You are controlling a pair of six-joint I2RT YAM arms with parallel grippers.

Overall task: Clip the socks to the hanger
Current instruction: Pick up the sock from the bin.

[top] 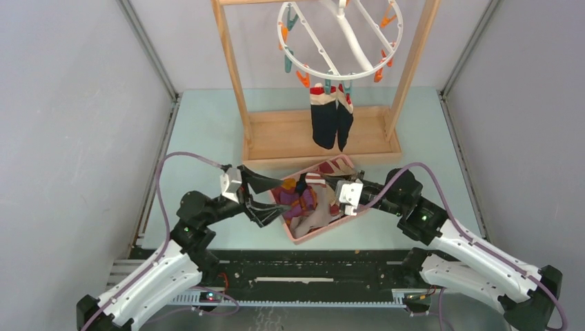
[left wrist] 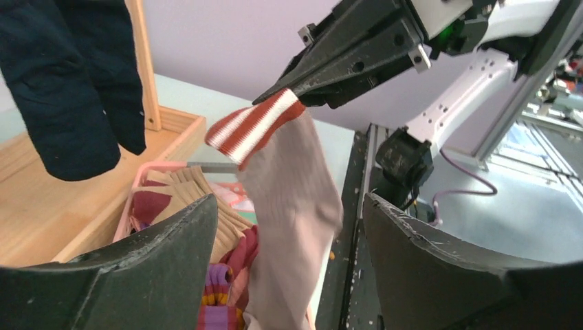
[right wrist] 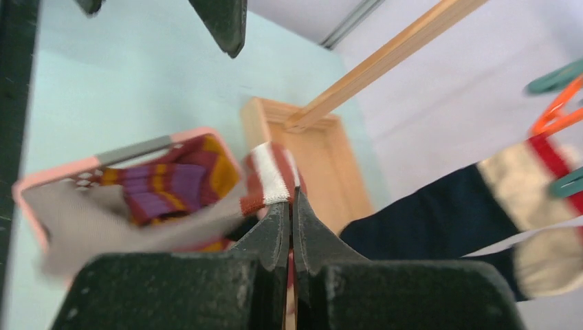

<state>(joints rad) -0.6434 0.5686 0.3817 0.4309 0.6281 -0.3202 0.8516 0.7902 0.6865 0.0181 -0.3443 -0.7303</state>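
Setting: pale teal table [top: 207, 138] between grey walls. A wooden rack [top: 234, 76] stands at the far side, with a pink basket [top: 324, 233] just in front of it, between the two arms.
Hanger: the white ring hanger [top: 324, 72] hangs inside the rack. A pair of navy socks [top: 331, 121] is already clipped to its near rim.
Right gripper: the right gripper [right wrist: 289, 206] is pinched tight on the red-and-white cuff of a tan sock [left wrist: 292, 199], lifted above the basket.
Left gripper: the left gripper [top: 283, 198] is spread wide and holds nothing. Its fingers stop short of the sock's hanging body, and we see no contact.
Sock axis: roughly vertical, with the cuff uppermost at the right jaws. The toe end points down toward the basket and is in view.
Key relation: we judge that the hanger rim lies above and beyond the held cuff, away from both arms. Free clips [top: 303, 78] sit beside the navy pair. The right arm carries the sock, and the left is farther from it, at about the same height.
Remaining: other socks [top: 300, 203] lie in the basket.
Writing: we find no brand, label or text legible in any view.
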